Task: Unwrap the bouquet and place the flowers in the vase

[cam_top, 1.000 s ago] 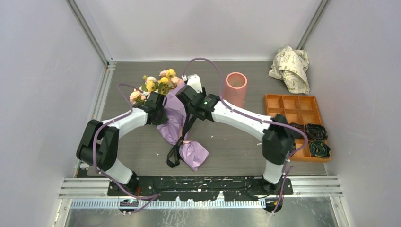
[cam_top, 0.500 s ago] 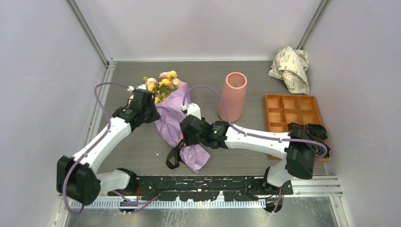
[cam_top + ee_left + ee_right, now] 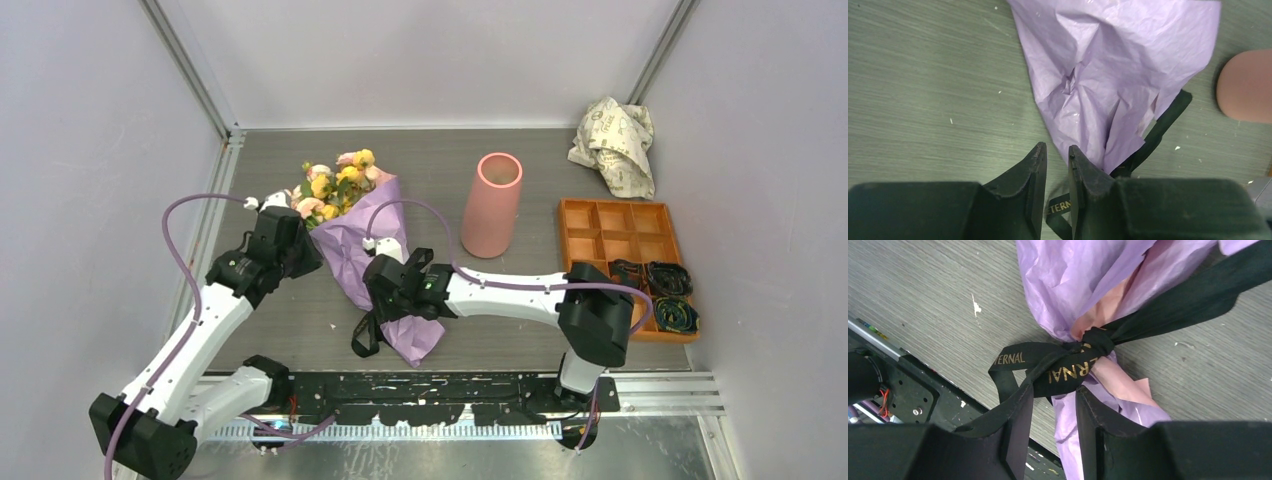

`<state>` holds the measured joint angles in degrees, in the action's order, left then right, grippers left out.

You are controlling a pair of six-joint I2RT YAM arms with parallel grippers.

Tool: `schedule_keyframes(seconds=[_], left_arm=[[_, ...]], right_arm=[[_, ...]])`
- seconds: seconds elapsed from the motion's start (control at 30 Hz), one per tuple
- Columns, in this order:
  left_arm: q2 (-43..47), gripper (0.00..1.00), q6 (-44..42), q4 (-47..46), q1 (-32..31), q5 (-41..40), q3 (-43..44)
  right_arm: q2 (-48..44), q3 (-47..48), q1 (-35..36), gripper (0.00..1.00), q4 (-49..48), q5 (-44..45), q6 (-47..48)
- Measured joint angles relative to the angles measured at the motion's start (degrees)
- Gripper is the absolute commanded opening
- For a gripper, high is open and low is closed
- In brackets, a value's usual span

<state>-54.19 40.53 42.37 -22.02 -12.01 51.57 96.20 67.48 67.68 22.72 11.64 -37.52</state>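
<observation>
Lilac bouquet (image 3: 365, 245) paper, blk ribbon (image 3: 1068, 367) w/ gold lettering.

Top camera looks down from behind; wrist cameras close above — all share the bouquet (image 3: 348, 250)

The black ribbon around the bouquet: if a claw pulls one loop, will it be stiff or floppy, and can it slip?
Probably floppy: the black ribbon lies in limp loops on the table. Its thin, smooth band may slip from a light pinch. The knot looks tight, so pulling may drag the paper-wrapped bouquet instead of untying it.
</observation>
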Motion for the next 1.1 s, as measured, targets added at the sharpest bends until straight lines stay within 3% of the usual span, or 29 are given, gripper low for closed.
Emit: schedule_keyframes(seconds=[0.27, 0.63, 0.9, 1.1], left_arm=[[0.04, 0.24, 0.66, 0.76, 0.00, 0.57, -2.01], [-1.57, 0.24, 1.11, -1.18, 0.00, 2.64, -4.66], [-3.67, 0.24, 1.22, -4.31, 0.00, 4.09, -6.67], [-5.99, 0.24, 1.31, -6.97, 0.00, 5.01, -8.02]], right_arm=[[2.89, 0.83, 0.22, 0.26, -0.85, -1.01, -0.63], [4.50, 3.72, 0.20, 0.25, -0.85, 0.74, -0.72], [8.02, 6.60, 0.20, 0.02, -0.76, 1.53, -0.26], [8.81, 7.89, 0.20, 0.01, 0.07, 3.28, 0.02]])
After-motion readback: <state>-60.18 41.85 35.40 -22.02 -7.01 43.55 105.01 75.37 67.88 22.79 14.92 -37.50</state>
